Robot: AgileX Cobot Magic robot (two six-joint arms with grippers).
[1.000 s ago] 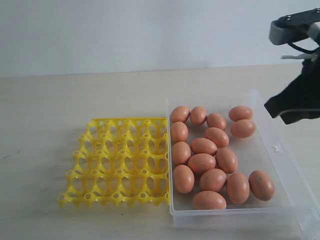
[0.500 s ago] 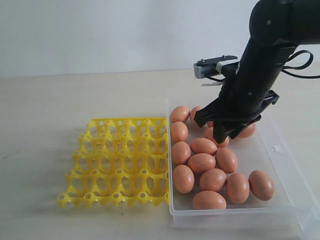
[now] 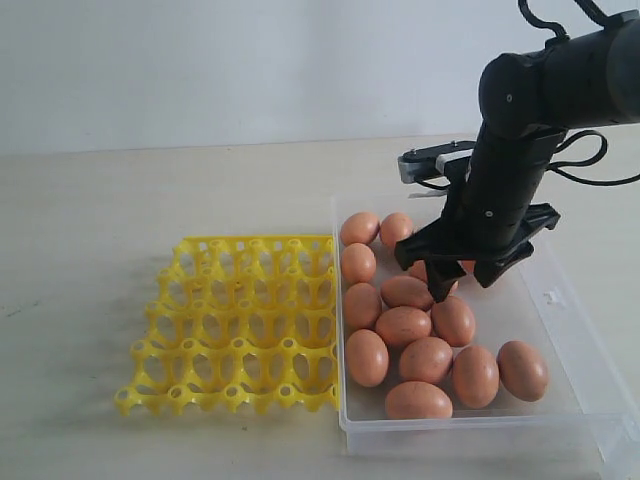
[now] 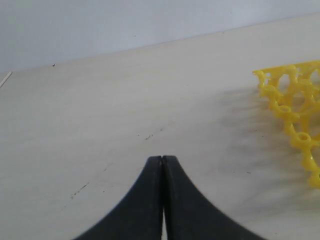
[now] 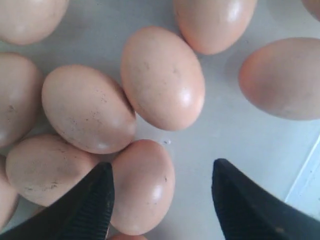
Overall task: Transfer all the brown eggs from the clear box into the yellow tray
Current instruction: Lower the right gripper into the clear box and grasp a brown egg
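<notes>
Several brown eggs [image 3: 405, 325] lie loose in the clear box [image 3: 566, 318], to the right of the yellow tray [image 3: 240, 320], whose cups are all bare. My right gripper [image 3: 462, 283] hangs open, pointing down just above the eggs in the box's far half. In the right wrist view the right gripper [image 5: 163, 167] stands wide, with one egg [image 5: 142, 187] beside one finger [image 5: 95, 200] and bare box floor [image 5: 235, 135] towards the other. My left gripper [image 4: 162, 159] is shut on nothing over bare table, with a corner of the yellow tray [image 4: 295, 100] off to one side.
The box's clear walls [image 3: 345, 330] rise between the eggs and the tray. The right arm [image 3: 520, 150] hides a few eggs at the back of the box. A pale wall stands behind the table [image 3: 150, 200].
The right arm swung in from the right edge to over the box, then settled lower above the eggs, jaws opening wider.
</notes>
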